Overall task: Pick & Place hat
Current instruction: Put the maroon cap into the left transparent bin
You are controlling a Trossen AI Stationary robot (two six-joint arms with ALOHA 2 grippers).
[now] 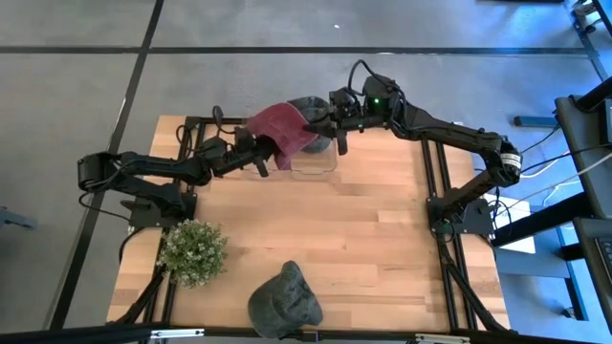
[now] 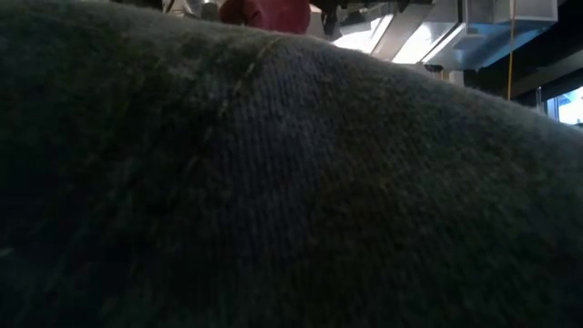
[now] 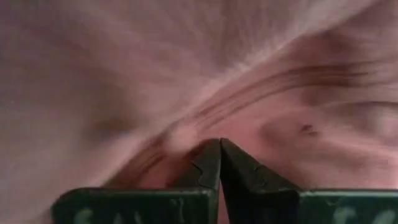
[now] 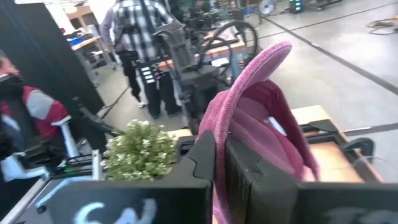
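1. At the upper centre of the high view, the red hat (image 1: pixel 280 130) hangs from the right arm, up against the left one, above the tabletop's (image 1: pixel 373 239) far edge.
2. The left end effector (image 1: pixel 260 156) is shut on nothing, its fingertips at the hat's fabric; in its wrist view, pink fabric fills everything beyond the closed fingers (image 3: pixel 208 167).
3. The right end effector (image 1: pixel 325 124) is clenched on the hat's right side, pinching the brim (image 4: pixel 219 134).
4. A clear bin (image 1: pixel 314 158) sits just under the hat with a grey hat (image 1: pixel 308 103) behind.
5. The tabletop's middle is bare; a plant (image 1: pixel 193 251) and another grey hat (image 1: pixel 284 301) sit at the lower left and lower edge.
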